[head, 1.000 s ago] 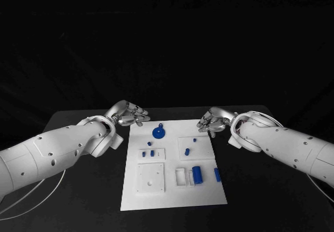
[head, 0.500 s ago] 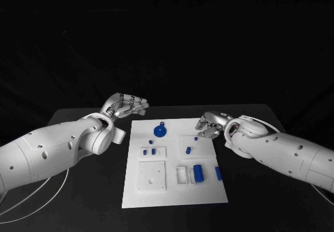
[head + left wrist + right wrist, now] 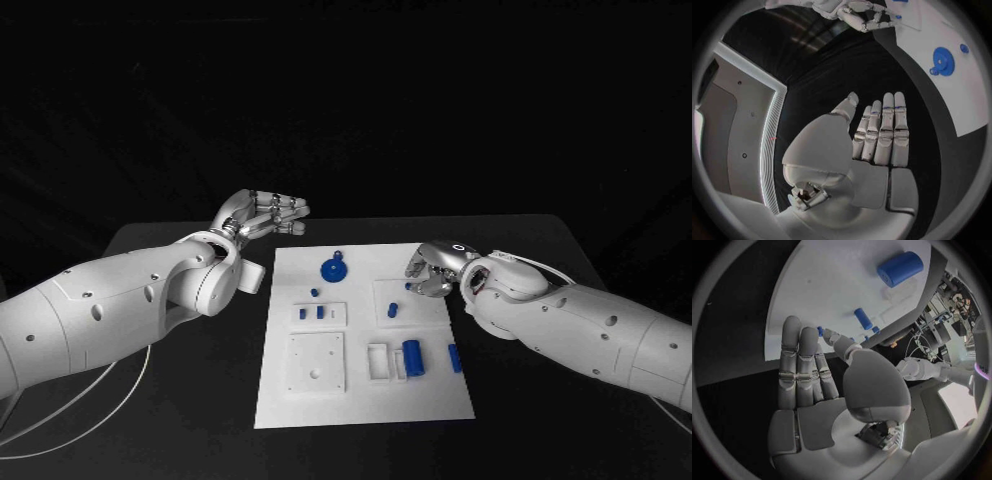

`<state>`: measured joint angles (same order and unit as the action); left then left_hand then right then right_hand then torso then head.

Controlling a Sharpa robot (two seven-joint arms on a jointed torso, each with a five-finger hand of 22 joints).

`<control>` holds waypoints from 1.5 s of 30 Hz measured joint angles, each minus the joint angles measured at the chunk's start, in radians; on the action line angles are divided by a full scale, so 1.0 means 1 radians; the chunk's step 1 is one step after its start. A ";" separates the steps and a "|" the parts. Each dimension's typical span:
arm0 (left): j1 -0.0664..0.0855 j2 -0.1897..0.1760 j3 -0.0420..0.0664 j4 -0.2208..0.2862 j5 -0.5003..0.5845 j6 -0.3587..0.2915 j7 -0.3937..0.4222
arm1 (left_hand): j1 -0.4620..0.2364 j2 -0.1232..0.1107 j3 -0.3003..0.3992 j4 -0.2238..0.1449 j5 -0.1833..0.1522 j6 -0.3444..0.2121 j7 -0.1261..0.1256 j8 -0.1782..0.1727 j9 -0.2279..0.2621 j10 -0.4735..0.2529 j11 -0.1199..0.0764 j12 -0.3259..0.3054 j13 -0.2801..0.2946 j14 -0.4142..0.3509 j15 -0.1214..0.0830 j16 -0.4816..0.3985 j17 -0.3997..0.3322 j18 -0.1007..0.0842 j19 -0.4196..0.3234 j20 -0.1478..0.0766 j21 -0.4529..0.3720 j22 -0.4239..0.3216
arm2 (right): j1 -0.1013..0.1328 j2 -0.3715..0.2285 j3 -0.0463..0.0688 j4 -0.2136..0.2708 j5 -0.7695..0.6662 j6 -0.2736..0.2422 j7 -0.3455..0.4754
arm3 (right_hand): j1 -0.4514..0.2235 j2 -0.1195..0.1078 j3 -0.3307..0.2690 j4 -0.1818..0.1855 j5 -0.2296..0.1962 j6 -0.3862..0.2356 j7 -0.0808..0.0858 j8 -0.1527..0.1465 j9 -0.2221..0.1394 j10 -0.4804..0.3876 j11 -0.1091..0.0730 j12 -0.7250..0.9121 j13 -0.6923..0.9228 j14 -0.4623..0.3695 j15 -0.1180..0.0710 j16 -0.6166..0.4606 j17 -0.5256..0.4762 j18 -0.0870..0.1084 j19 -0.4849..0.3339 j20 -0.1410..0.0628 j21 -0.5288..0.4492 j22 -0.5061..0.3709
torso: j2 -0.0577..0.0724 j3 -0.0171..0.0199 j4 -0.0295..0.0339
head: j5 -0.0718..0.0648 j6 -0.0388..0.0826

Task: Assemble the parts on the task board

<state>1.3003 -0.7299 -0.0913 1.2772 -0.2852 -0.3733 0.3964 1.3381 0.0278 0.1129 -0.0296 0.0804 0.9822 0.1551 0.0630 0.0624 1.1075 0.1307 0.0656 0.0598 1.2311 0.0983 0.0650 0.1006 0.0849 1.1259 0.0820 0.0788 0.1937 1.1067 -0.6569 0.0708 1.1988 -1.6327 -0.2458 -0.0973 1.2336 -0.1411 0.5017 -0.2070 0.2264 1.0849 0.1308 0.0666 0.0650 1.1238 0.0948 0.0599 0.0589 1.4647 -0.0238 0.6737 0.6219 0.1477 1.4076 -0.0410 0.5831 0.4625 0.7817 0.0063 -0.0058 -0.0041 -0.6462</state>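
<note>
Two hands at task board far end, right hand reaching for small blue part on board, left hand released, off far-left corner.

A matte black rectangular table spans the foreground against a dark backdrop. Thin white cables trail in loose curves over its near left part, and another thin white cable lies near its right edge.
</note>
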 measured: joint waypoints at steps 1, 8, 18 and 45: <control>0.000 0.001 0.000 0.000 0.003 0.000 0.000 | 0.000 0.000 0.000 0.000 0.000 0.000 0.000 0.000 0.000 0.000 0.000 0.000 0.000 0.001 -0.001 0.000 0.000 0.000 0.000 0.000 0.000 -0.001 | 0.000 0.001 -0.001 0.000 -0.003 -0.001 -0.001 | -0.003 -0.003 0.004 -0.004 0.002 0.000 0.000 0.000 0.000 0.000 0.000 0.000 0.000 0.000 0.000 0.000 -0.004 0.000 0.000 0.000 0.000 0.006 | 0.000 0.0000 -0.0001 | 0.001 0.000; 0.000 0.002 0.000 -0.001 0.012 0.001 -0.002 | 0.000 0.000 0.000 0.000 0.000 0.000 0.000 0.000 0.000 0.000 0.000 0.000 0.000 0.008 -0.006 0.000 0.003 0.000 0.004 -0.004 0.000 -0.005 | -0.002 0.008 -0.004 0.000 -0.015 -0.006 -0.004 | -0.005 -0.005 0.041 -0.007 -0.007 0.000 0.000 0.000 0.000 0.000 0.000 0.000 0.000 0.000 0.000 0.003 -0.007 -0.001 -0.004 -0.003 0.000 0.039 | 0.000 0.0000 0.0000 | 0.002 -0.003; 0.000 0.002 0.000 -0.002 0.017 0.011 -0.016 | 0.000 0.000 0.000 0.000 0.000 0.000 0.000 0.000 0.000 0.000 0.000 0.000 0.000 0.014 -0.007 0.000 0.006 -0.001 0.012 -0.005 0.004 -0.008 | -0.011 0.026 -0.011 -0.014 -0.025 -0.009 -0.011 | -0.005 -0.005 0.114 -0.012 -0.033 0.031 -0.016 0.000 0.000 0.076 -0.022 0.000 0.000 -0.009 -0.009 0.025 0.013 -0.003 -0.018 -0.014 0.022 0.090 | 0.000 -0.0004 0.0001 | 0.004 -0.008; 0.000 0.005 0.000 -0.006 0.017 0.053 -0.049 | 0.008 0.008 0.003 -0.003 0.015 -0.007 0.000 0.000 0.000 -0.007 0.000 0.000 0.000 0.027 -0.013 0.000 0.013 -0.007 0.020 -0.012 0.016 -0.010 | -0.018 0.048 -0.006 -0.049 -0.048 -0.033 -0.020 | 0.019 0.040 0.097 -0.035 -0.102 0.141 -0.040 0.000 0.008 0.199 -0.060 -0.006 0.001 -0.007 -0.032 0.028 0.025 -0.018 -0.025 -0.033 0.019 0.164 | 0.000 -0.0004 0.0012 | 0.005 -0.020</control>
<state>1.3003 -0.7253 -0.0913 1.2710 -0.2678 -0.3202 0.3478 1.3461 0.0356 0.1162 -0.0328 0.0958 0.9750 0.1551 0.0629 0.0622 1.1006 0.1308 0.0656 0.0595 1.2581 0.0855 0.0650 0.1139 0.0774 1.1456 0.0696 0.0944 0.1842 1.0884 -0.6088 0.0648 1.1501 -1.6804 -0.2785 -0.1171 1.2524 -0.1008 0.5987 -0.2417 0.1247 1.2262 0.0908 0.0666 0.0732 1.3224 0.0345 0.0538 0.0598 1.4579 -0.0559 0.7019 0.6470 0.1295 1.3828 -0.0737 0.6025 0.6267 0.7814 0.0059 -0.0046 0.0008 -0.6657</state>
